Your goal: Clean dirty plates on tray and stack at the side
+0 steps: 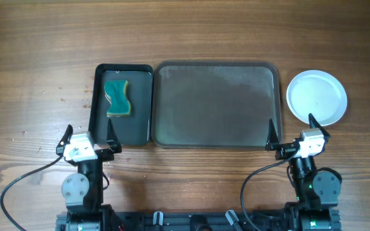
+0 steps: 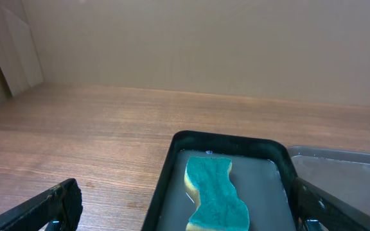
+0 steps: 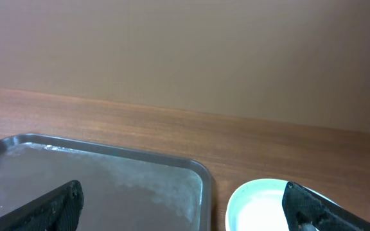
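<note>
The large dark grey-green tray lies mid-table with nothing on it; its wet-looking surface shows in the right wrist view. To its right on the wood sits a round white plate, clean on top; from above I cannot tell whether others lie under it. My right gripper stands open at the tray's near right corner, its fingers straddling the tray rim and the plate's edge. My left gripper stands open at the near end of the small black tray, holding nothing.
A narrow black tray left of the big tray holds a green sponge, which in the left wrist view lies just ahead of the open left gripper. Bare wooden table surrounds both trays.
</note>
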### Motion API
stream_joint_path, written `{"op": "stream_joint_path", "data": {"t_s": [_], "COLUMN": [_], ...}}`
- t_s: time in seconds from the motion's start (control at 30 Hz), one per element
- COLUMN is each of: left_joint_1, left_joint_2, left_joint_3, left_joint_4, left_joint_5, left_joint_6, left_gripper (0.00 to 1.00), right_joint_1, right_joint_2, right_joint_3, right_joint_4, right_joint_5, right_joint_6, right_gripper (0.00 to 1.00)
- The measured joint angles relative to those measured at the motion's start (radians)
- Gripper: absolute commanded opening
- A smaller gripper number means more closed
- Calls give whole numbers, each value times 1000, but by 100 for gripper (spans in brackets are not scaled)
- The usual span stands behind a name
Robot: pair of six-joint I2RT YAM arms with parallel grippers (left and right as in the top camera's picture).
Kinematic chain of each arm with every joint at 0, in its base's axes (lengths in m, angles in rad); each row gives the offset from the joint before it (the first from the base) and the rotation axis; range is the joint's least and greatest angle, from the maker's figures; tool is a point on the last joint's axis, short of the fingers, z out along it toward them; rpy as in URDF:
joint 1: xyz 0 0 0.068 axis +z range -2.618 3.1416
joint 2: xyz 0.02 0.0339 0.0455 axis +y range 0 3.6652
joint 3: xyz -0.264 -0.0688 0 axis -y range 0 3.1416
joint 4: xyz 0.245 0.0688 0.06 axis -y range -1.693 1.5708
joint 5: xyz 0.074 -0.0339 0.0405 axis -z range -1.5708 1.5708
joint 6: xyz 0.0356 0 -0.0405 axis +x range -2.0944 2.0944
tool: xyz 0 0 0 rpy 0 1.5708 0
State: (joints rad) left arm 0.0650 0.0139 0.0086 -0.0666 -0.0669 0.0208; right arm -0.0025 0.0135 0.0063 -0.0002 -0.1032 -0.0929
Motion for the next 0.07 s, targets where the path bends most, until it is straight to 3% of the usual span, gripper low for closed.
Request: {"op": "stream_joint_path", "data": {"t_s": [0.07], "left_joint_1": [0], "left_joint_2": [0], "left_joint_3": [0], "left_joint_4": [0], "left_joint_5": [0], "left_joint_6": [0], "left_gripper": [100], "right_joint_1": [0], "right_joint_2": [0], "right_joint_3": [0], "right_joint_4": [0], "right_joint_5": [0], "right_joint_6": [0], "right_gripper": [100]}}
